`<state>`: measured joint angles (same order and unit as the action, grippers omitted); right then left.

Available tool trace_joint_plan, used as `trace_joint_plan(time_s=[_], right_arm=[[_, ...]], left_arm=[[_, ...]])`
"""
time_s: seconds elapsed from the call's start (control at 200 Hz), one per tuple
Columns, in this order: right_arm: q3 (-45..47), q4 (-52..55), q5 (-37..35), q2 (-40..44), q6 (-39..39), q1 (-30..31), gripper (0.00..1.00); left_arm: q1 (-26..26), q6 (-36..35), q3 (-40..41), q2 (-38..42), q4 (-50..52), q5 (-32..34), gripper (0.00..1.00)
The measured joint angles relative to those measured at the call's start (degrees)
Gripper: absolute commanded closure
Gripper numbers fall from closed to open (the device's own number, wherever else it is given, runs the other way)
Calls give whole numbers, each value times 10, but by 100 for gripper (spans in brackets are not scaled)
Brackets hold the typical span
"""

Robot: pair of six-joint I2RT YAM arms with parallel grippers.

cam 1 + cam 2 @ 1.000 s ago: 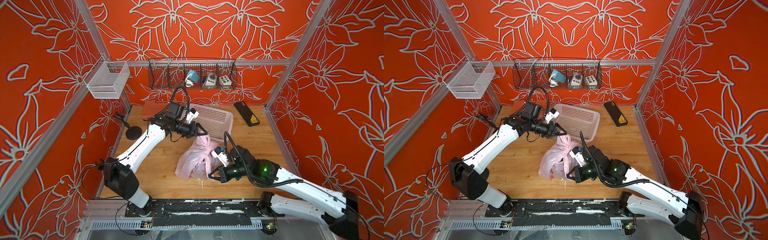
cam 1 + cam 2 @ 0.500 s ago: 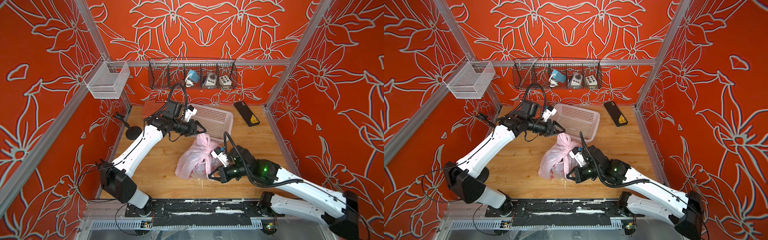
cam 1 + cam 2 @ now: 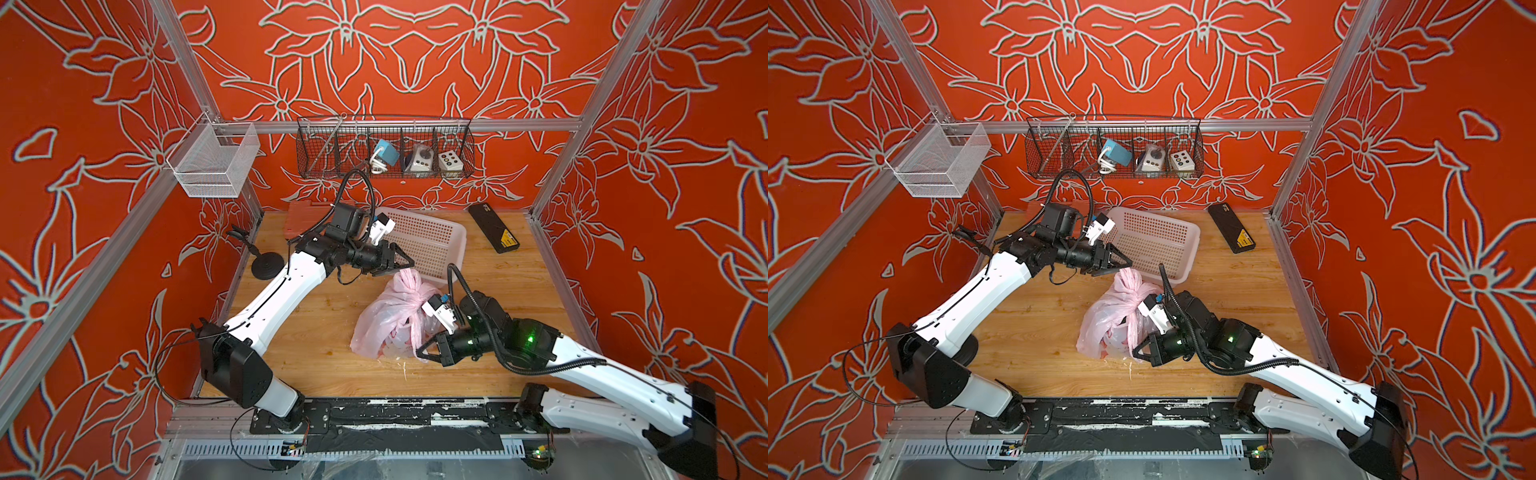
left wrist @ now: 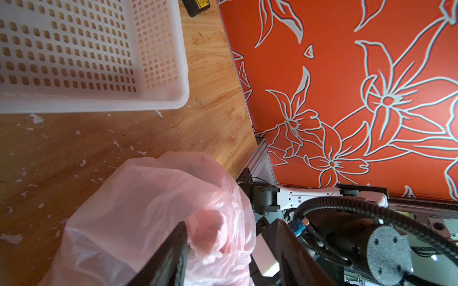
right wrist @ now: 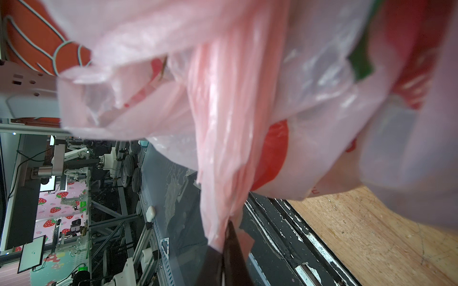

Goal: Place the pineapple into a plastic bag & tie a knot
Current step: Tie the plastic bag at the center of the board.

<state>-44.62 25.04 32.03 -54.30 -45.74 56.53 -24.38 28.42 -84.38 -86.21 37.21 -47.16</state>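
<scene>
Centre of the wooden desk (image 3: 316, 332): thin translucent pale-pink plastic bag (image 3: 380, 322) with red printed pictures, lying slumped just in front of the white perforated plastic basket (image 3: 432, 245); its two handles are gathered into a tight bunched knot (image 3: 417, 294) on the upper side, shown in both top views (image 3: 1133, 300).

Right gripper (image 5: 226, 250): closed flat on one stretched handle strip (image 5: 223, 138) of the bag, low at the front of the bag; the strip runs taut from the jaws up to the knot.

Left gripper (image 3: 401, 266): jaws half apart, poised just above the loose handle end (image 3: 409, 276) that sticks up behind the knot; in the left wrist view the pink bunch (image 4: 207, 231) sits between the fingers (image 4: 171, 257), and no closed grip on it is visible.

Step in hand, as judged: cinching the knot. Advice: close the left gripper on the free end near the knot; pull the two ends in opposite directions, slowly, since the film is thin and likely to tear; keep the pull low so the bag is not dragged off the desk.

Containers:
- bag: bulging, with a pale mass dimly visible through the film; pineapple presumed inside, not clearly identifiable;
- white basket: empty as far as shown (image 4: 74, 49);
- black wire wall basket (image 3: 324, 149): blue-and-white device (image 3: 384, 153), two pale boxes (image 3: 434, 160);
- white mesh wall basket (image 3: 214, 164): nothing visible inside.
</scene>
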Motion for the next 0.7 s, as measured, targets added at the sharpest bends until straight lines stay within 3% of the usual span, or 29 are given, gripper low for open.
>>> trace_joint_plan(time_s=[0.22,0.47,0.696], right_arm=[[0,0,0,-1,0,0,100],[0,-6,4,-1,0,0,100],[0,-7,6,-1,0,0,100]], left_arm=[[-1,0,10,0,0,-7,52],[-12,1,14,-2,-5,-16,68],[-17,0,15,-17,-1,-14,59]])
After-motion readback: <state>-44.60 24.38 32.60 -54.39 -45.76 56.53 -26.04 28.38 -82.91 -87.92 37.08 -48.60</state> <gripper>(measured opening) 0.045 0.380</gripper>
